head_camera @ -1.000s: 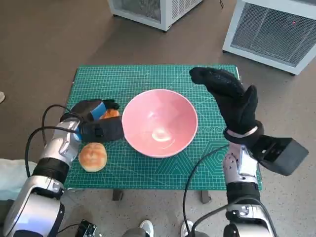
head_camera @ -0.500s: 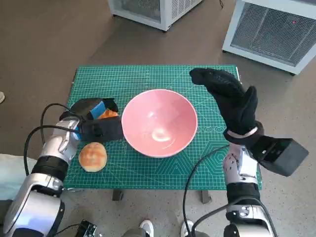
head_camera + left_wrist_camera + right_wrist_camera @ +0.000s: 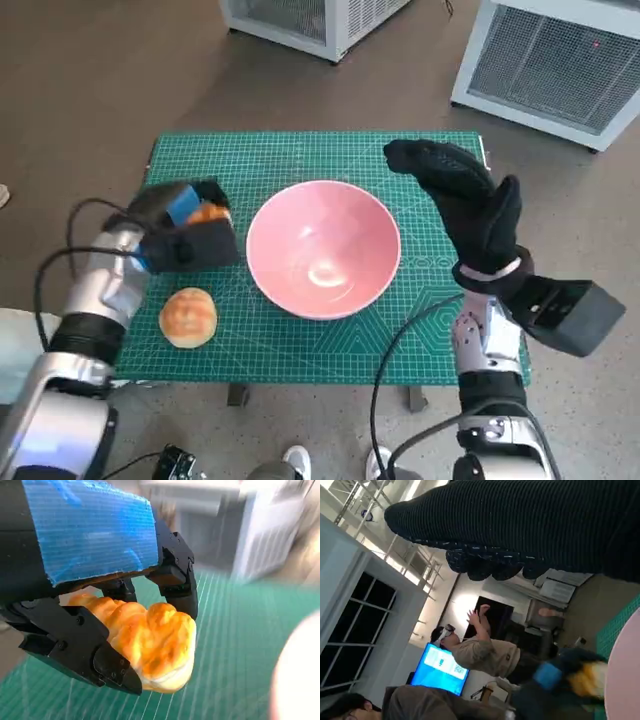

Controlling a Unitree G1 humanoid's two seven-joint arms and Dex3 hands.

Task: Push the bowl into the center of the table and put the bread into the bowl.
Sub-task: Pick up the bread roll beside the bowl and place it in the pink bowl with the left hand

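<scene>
The left hand (image 3: 190, 238) gripped a bread piece (image 3: 150, 642); the bowl (image 3: 322, 248) sat just beside it, toward the robot's right. The right hand (image 3: 470, 205) hung open, holding nothing.

- The left hand (image 3: 185, 235), black with blue tape over its back, is closed round a golden bread (image 3: 150, 642), its fingers (image 3: 177, 582) clamped on both sides.
- The left forearm rises from the lower left.
- The right hand (image 3: 465, 200) in its knitted glove is raised upright, fingers apart and curled forward, holding nothing.
- The right forearm stands nearly vertical.
</scene>
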